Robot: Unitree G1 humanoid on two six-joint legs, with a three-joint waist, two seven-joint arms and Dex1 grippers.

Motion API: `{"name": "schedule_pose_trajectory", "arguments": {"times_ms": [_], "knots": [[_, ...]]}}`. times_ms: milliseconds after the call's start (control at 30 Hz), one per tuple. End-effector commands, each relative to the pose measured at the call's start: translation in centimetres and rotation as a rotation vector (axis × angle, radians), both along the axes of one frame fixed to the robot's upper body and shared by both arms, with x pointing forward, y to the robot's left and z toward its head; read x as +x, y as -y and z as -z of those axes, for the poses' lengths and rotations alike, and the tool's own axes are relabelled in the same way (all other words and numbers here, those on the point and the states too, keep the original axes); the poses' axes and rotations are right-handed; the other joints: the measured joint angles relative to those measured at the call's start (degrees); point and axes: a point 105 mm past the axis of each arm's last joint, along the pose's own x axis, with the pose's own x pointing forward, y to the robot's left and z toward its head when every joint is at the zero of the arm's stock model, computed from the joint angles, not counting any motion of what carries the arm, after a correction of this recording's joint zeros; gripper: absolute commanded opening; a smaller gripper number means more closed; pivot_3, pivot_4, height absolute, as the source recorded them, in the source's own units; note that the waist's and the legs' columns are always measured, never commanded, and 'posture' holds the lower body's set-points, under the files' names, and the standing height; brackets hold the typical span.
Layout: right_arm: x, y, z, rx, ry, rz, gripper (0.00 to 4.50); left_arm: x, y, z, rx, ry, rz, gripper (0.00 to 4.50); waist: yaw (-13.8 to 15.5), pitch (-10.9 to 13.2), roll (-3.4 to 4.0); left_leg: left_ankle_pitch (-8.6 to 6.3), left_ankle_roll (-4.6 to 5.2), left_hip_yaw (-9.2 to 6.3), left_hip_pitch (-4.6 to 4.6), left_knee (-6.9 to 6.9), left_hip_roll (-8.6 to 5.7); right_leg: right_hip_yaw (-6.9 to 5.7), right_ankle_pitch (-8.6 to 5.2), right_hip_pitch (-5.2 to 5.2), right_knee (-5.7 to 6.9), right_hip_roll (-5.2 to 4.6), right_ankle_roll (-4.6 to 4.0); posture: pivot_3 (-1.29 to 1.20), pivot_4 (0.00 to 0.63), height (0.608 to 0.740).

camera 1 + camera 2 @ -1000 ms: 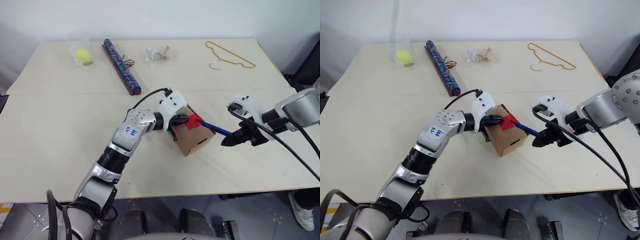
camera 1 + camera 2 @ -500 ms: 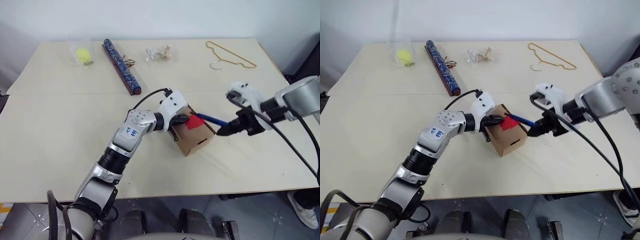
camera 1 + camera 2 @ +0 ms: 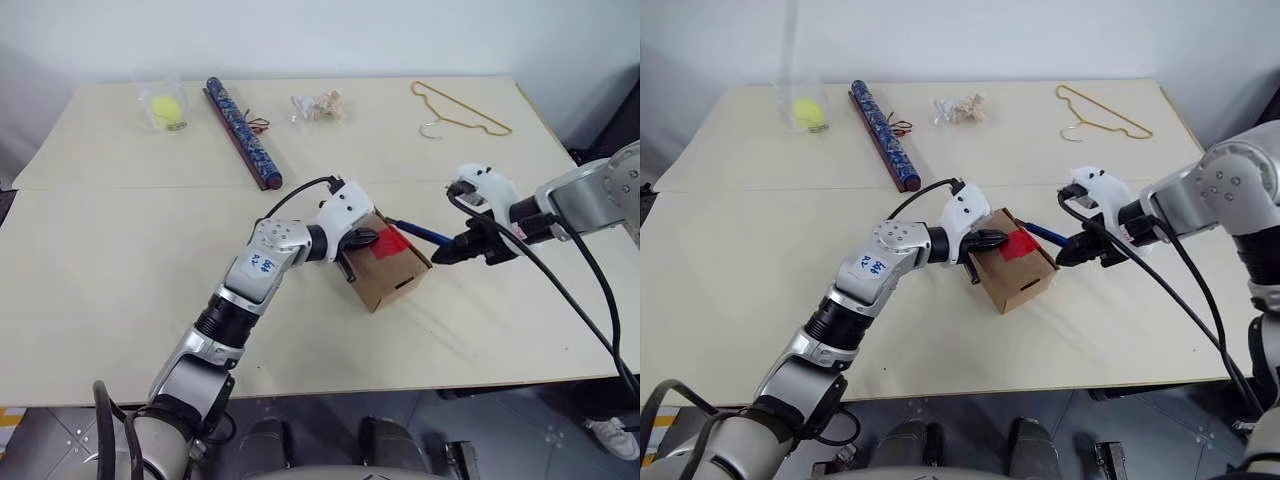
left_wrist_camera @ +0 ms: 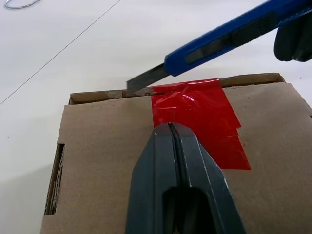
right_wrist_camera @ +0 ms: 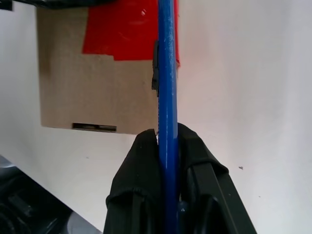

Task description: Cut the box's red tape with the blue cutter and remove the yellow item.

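1. Box (image 3: 385, 268) sits mid-table, tilted, red tape (image 3: 391, 243) across its top edge seam.
2. Cutter (image 4: 229, 36) blade tip touches the flap seam right at the tape's edge.
3. Right gripper (image 5: 168, 141) jaws clamped on the cutter handle, just right of the box.
4. Left gripper (image 4: 170, 129) jaws fully closed, tips pressed on the box top at the tape, holding nothing.
5. Blue handwriting on a white sticker on the left forearm; unreadable.
6. Table (image 3: 120, 290) has wide bare room left and in front of the box.
7. Along the far edge: bagged ball (image 3: 165, 108), dark blue tube (image 3: 242, 133), small clear packet (image 3: 318, 106), yellow hanger (image 3: 458, 112).
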Motion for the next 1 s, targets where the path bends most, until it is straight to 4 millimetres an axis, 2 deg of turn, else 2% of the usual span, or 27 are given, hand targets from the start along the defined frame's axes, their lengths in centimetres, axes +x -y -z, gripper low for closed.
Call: {"name": "schedule_pose_trajectory", "arguments": {"times_ms": [33, 500, 1000], "knots": [[-0.2, -0.1, -0.5, 0.004, 0.028, -0.017, 0.17, 0.0, -0.8, 2.4, 0.056, -0.076, -0.03, 0.0, 0.0, 0.0, 0.0, 0.0, 0.0, 0.0, 0.01, 0.0, 0.0, 0.0, 0.0, 0.01, 0.0, 0.0, 0.0, 0.0, 0.15, 0.74], [-1.6, 0.6, 0.7, -0.033, -0.062, -0.047, 0.17, 0.0, -1.0, 2.5, 0.066, -0.079, -0.031, 0.0, 0.0, 0.0, 0.0, 0.0, 0.0, -0.01, 0.01, 0.0, 0.0, 0.0, 0.0, 0.0, 0.0, 0.0, 0.0, 0.0, 0.15, 0.74], [-1.1, 1.5, 1.4, -0.121, -0.181, -0.019, 0.17, 0.0, -0.9, 2.7, 0.054, -0.084, -0.048, 0.0, -0.1, 0.0, 0.01, 0.0, 0.0, 0.0, 0.02, 0.0, 0.0, 0.01, 0.0, 0.0, 0.0, 0.0, 0.0, 0.0, 0.15, 0.74]]}}
